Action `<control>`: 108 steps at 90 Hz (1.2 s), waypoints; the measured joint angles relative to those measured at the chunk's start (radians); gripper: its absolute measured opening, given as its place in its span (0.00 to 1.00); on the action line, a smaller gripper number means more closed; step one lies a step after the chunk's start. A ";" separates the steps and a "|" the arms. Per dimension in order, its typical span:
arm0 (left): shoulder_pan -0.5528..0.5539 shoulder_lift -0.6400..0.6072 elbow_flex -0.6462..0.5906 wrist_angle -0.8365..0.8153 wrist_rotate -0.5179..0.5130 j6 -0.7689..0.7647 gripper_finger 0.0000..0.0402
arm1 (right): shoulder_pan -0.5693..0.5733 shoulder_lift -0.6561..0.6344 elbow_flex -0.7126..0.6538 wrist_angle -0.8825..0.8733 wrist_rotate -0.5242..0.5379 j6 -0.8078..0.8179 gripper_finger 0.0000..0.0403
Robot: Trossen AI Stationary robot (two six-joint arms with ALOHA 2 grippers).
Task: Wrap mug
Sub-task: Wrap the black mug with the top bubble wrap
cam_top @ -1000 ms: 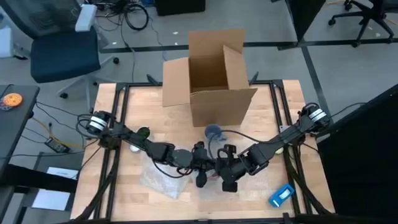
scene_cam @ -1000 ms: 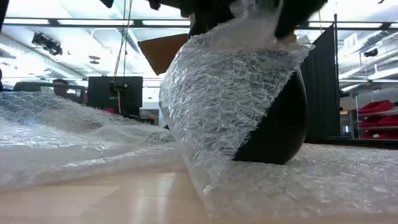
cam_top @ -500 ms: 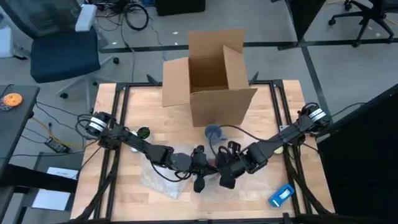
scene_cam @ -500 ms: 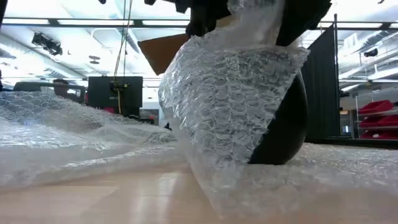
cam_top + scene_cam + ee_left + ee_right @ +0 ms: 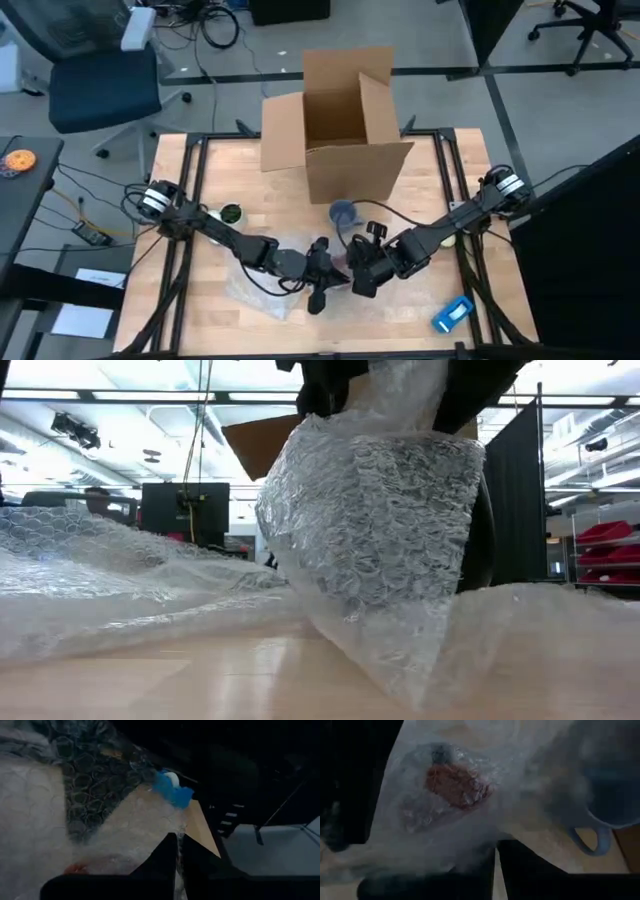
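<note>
**Both grippers pinch the wrap over the mug**

The mug [image 5: 478, 550] stands at table centre, cloaked in bubble wrap [image 5: 370, 540]. Left gripper [image 5: 320, 288] at its 8 o'clock, right gripper [image 5: 362, 283] at 2; each clenched on wrap, equally near. Its upright axis runs between them.

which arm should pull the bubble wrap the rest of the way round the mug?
Left, probably. The left gripper is shut on the bubble wrap, with the sheet pinched between its fingers in the left wrist view. The right gripper sits against the dark mug, so it looks better placed to steady it.
</note>
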 joint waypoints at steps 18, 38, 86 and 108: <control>0.001 0.000 0.000 -0.002 0.003 0.000 0.00 | -0.022 0.015 -0.049 0.098 0.009 -0.065 0.00; 0.001 0.000 0.000 -0.013 0.003 0.000 0.00 | -0.042 0.014 -0.080 0.157 -0.025 -0.095 0.00; 0.003 0.066 0.000 -0.027 0.007 -0.053 0.00 | -0.068 0.031 -0.109 0.299 -0.241 -0.153 0.00; 0.013 0.066 0.000 -0.012 0.009 -0.054 0.00 | -0.071 0.015 -0.109 0.291 -0.316 -0.145 0.00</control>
